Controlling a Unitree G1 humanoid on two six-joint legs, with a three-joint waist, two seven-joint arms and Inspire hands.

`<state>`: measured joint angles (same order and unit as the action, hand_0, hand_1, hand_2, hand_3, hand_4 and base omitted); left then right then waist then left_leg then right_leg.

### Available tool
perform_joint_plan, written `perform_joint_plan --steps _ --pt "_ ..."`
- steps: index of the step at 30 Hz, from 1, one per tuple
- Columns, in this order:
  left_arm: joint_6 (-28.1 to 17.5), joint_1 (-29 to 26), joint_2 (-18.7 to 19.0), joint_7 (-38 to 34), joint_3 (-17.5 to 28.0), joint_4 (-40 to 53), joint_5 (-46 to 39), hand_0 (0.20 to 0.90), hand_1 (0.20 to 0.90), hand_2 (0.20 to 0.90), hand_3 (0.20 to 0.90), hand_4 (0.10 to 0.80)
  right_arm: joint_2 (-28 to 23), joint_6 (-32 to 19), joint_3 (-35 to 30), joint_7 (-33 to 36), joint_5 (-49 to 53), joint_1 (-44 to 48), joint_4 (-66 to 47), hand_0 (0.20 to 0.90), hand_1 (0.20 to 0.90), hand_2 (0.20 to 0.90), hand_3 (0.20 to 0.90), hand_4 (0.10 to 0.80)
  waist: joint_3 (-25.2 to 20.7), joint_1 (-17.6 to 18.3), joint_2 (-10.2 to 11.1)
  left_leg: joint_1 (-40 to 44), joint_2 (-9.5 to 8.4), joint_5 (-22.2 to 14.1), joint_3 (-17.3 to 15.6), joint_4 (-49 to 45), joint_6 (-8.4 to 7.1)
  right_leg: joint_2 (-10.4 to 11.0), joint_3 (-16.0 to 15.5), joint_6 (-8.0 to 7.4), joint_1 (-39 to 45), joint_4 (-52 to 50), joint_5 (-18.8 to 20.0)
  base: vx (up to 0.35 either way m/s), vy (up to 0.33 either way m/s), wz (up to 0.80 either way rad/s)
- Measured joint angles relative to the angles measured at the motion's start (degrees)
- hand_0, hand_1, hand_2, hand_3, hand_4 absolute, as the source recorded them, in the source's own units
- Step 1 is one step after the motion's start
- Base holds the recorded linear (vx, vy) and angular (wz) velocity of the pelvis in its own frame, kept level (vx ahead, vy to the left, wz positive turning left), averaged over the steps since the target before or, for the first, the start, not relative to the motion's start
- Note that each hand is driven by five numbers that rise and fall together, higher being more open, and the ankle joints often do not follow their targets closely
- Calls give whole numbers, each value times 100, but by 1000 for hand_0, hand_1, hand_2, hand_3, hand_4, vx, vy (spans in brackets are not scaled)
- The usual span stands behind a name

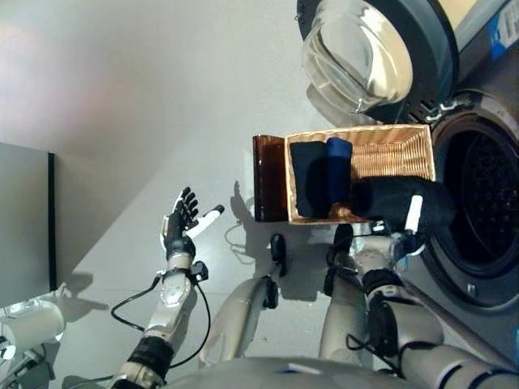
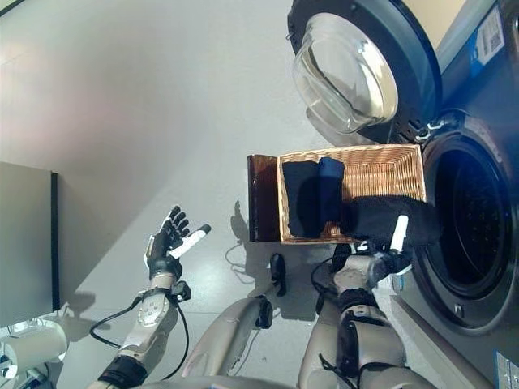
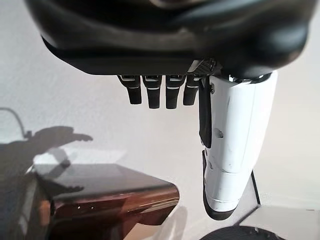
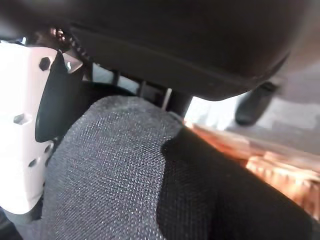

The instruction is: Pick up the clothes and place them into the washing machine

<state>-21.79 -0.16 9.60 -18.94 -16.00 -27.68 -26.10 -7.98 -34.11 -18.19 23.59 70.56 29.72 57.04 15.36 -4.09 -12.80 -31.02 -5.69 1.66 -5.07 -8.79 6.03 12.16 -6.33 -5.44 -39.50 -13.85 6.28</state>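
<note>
A wicker basket stands on a brown wooden stand beside the washing machine's open drum. A black garment and a blue one lie in its left end. My right hand is shut on a dark grey garment, held at the basket's near rim, just left of the drum mouth. In the right wrist view that grey cloth fills the space under the white thumb. My left hand hovers open over the bare floor, far left of the basket, holding nothing.
The washer's round glass door hangs open above the basket. The brown stand juts out past the basket's left end. A grey cabinet is at the far left.
</note>
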Motion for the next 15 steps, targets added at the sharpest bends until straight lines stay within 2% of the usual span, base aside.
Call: perform_joint_plan --steps 4,6,13,15 --pt "-1 62 12 29 -30 -245 -219 900 900 900 900 800 -23 -376 -333 72 80 248 -4 200 200 200 200 300 -25 -60 -37 1 -6 1 -82 29 -4 42 34 -31 -24 21 -12 1 4 -1" --pt "-1 107 13 35 -32 -269 -218 900 900 900 900 800 -230 -419 -505 312 56 357 -9 200 200 200 200 300 -59 -148 -84 2 -19 2 -95 45 -3 51 53 -46 -36 21 -3 0 0 0" --pt "-109 146 23 12 -22 -501 -241 900 900 900 900 800 -1383 -476 -883 1361 -767 802 -81 200 200 200 200 300 -161 -317 -369 50 -47 49 -157 188 67 63 120 -26 -113 11 23 -3 8 -4" --pt "-135 147 59 2 -9 -561 -235 900 900 900 900 800 -1923 -438 -945 1827 -1203 1086 -82 200 200 200 200 300 -164 -325 -438 75 -61 49 -232 222 68 51 222 -31 -156 10 28 -11 20 -20"
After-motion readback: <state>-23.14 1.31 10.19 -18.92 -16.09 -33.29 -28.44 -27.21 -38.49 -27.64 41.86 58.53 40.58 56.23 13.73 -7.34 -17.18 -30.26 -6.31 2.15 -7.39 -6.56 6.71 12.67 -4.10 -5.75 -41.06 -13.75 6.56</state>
